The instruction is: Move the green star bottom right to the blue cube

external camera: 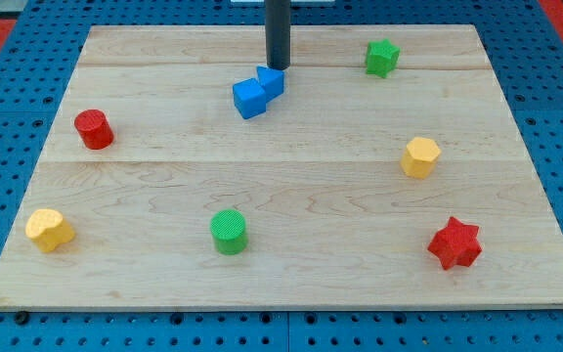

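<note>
The green star (382,57) lies near the view's top right of the wooden board (291,264). Two blue blocks touch each other at the top centre: a larger blue cube (249,99) and a smaller blue block (272,82) just up and right of it. My tip (278,67) stands at the top edge of the smaller blue block, touching or nearly touching it. The green star is about a hundred pixels to the right of my tip.
A red cylinder (94,129) sits at the left. A yellow block (49,230) lies at the bottom left, a green cylinder (229,232) at the bottom centre, a red star (454,243) at the bottom right, a yellow block (420,156) at the right.
</note>
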### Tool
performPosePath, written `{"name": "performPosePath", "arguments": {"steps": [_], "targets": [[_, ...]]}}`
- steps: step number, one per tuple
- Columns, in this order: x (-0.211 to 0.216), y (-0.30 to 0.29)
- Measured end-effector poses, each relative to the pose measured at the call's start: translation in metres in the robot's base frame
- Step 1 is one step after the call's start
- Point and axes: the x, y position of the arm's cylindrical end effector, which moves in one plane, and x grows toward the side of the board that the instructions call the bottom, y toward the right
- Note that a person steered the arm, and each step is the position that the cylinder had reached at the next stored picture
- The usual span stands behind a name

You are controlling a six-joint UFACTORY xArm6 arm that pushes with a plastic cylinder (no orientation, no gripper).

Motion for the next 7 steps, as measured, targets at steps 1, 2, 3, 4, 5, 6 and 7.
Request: {"name": "performPosePath", "arguments": {"steps": [1,2,3,4,5,6,7], "targets": [[-0.013,0.033],[-0.016,0.100],[-0.028,0.164],[-0.037,0.176],[-0.004,0.208],[0.045,0.205],[0.049,0.170]]}}
